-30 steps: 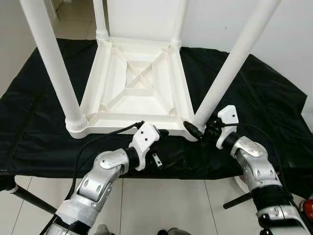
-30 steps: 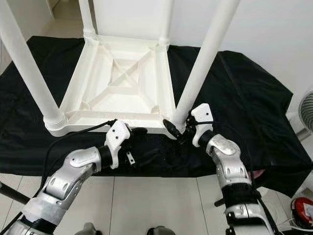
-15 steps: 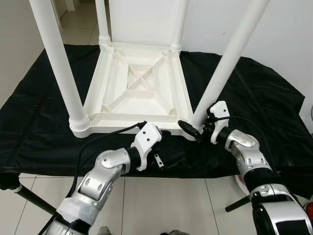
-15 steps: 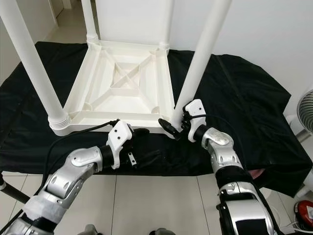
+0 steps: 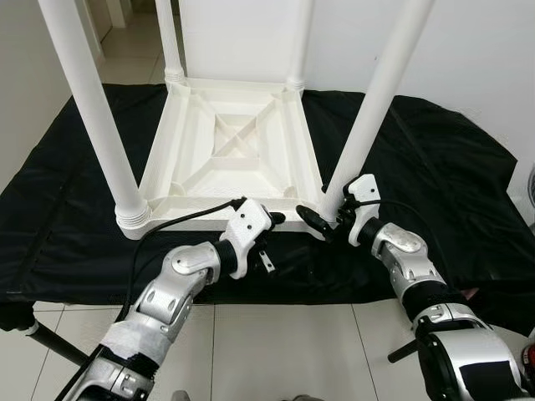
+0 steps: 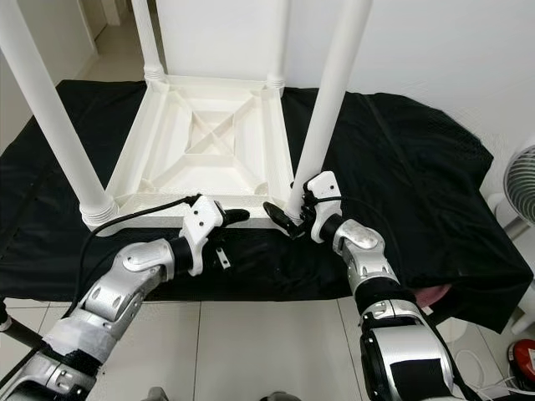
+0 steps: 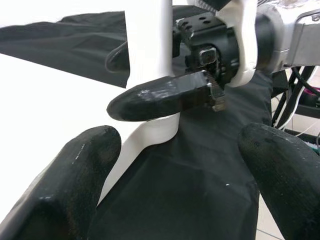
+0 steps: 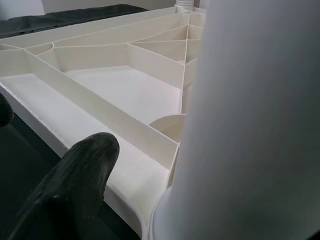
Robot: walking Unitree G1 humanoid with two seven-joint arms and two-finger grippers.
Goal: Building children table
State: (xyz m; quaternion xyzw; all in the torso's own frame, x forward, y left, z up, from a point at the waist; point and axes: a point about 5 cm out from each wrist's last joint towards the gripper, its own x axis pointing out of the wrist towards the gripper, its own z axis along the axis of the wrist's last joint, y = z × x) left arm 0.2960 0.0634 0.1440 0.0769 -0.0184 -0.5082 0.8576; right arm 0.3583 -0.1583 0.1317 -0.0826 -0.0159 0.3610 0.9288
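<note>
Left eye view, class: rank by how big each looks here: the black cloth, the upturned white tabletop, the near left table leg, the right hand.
1. black cloth
2. upturned white tabletop
3. near left table leg
4. right hand

Nearness to the camera enlarges the leg.

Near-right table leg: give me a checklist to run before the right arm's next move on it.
1. Table upside down on black cloth: ok.
2. All four legs standing in corner sockets: ok.
3. Right gripper at the base of the near-right leg: ok.
4. Right gripper closed firmly on the leg: cannot tell.
5. Left gripper open, off the table's near edge: ok.
6. Leg fully seated in socket: cannot tell.
</note>
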